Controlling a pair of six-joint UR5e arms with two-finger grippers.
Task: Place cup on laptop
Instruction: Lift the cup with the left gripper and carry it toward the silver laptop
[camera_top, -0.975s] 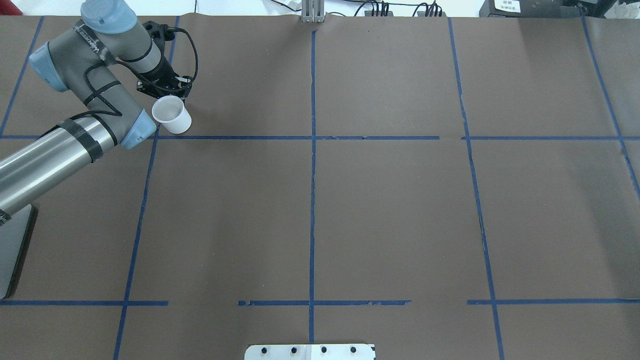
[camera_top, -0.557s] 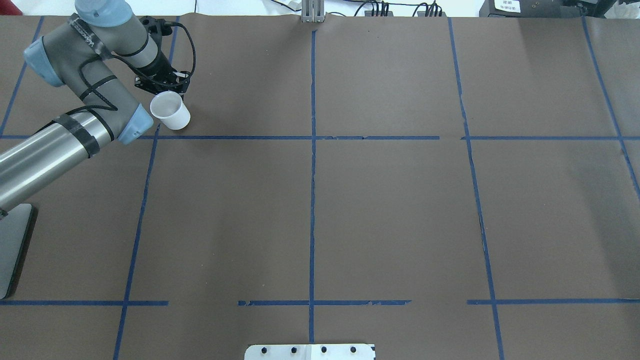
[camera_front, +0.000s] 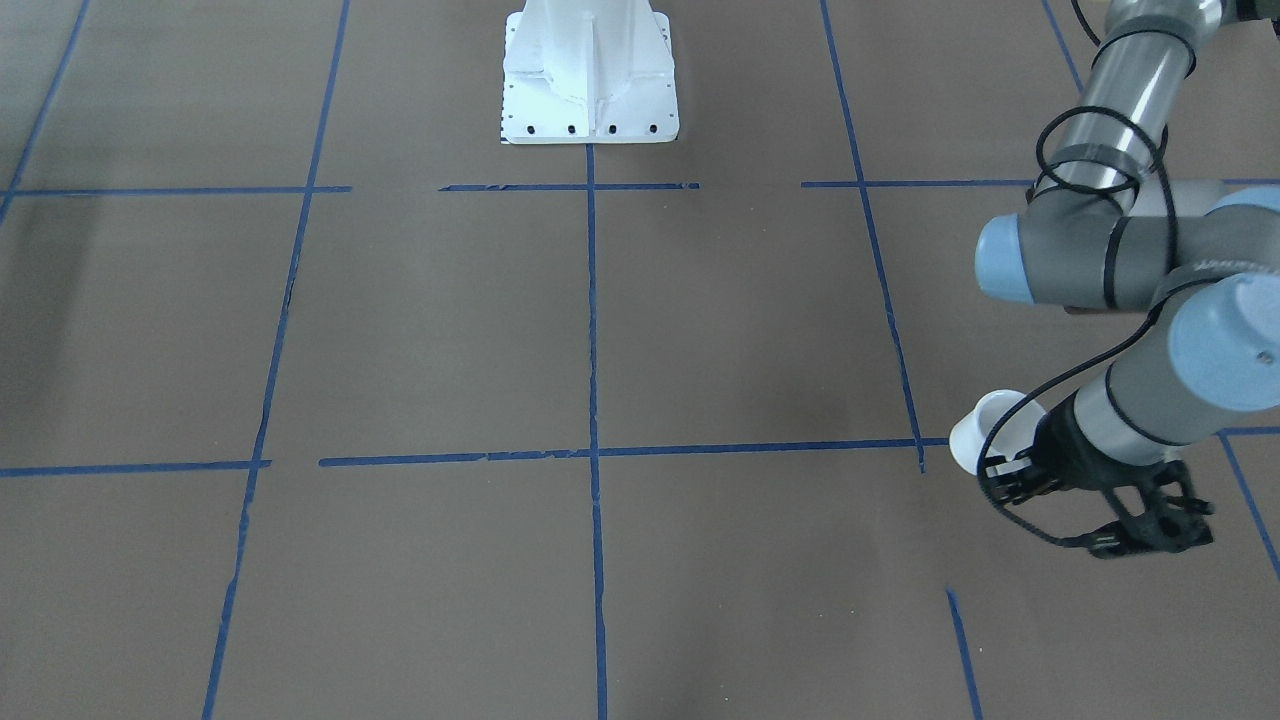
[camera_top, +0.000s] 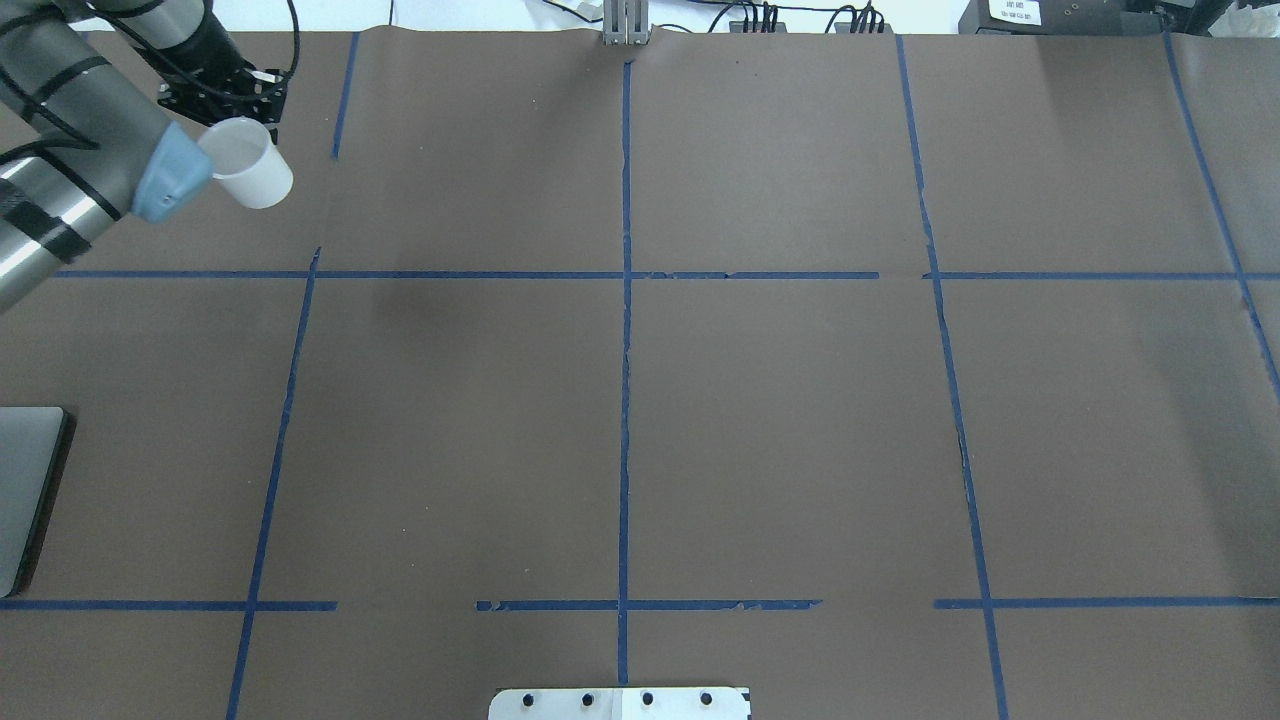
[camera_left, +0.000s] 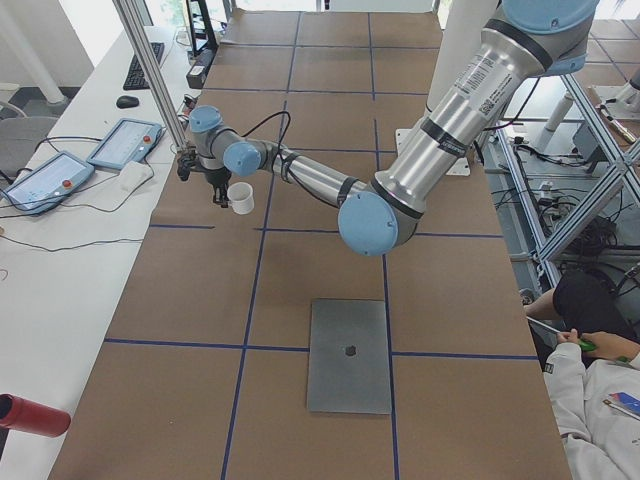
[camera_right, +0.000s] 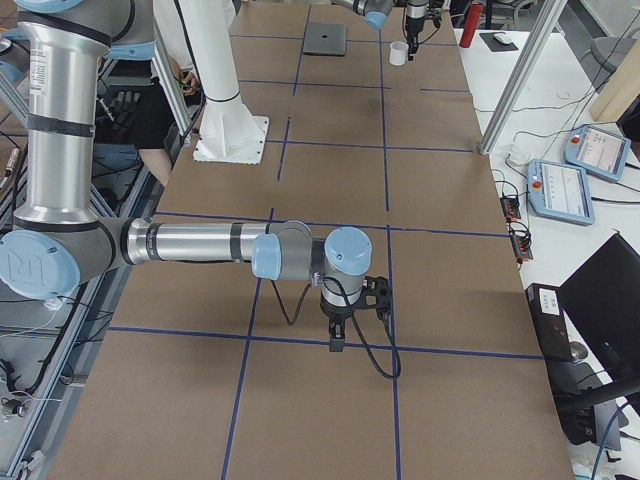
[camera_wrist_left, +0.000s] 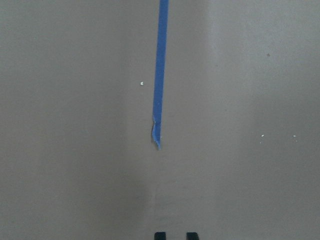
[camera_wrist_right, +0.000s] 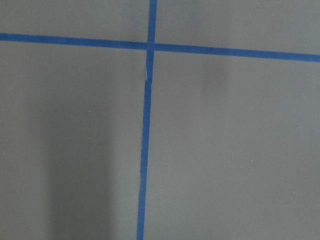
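The white cup (camera_top: 250, 170) hangs tilted at the tip of my left gripper (camera_top: 236, 128), near the table's far left corner. The gripper is shut on it at its rim or handle side. It also shows in the front-facing view (camera_front: 975, 432) and the exterior left view (camera_left: 240, 197). The left wrist view shows only two fingertips (camera_wrist_left: 160, 235) close together over bare table, not the cup. The silver laptop (camera_left: 349, 355) lies closed and flat, nearer the robot, its edge at the overhead view's left border (camera_top: 25, 480). My right gripper (camera_right: 335, 338) hangs over the table's right part; I cannot tell its state.
The brown table cover (camera_top: 780, 420) carries blue tape grid lines. The white robot base plate (camera_top: 620, 703) sits at the near middle edge. Teach pendants (camera_left: 120, 142) and a red cylinder (camera_left: 30, 415) lie on the side table beyond the far edge.
My left arm has carried the cup left and toward the table's far edge. The arm no longer covers the laptop's corner in the overhead view.
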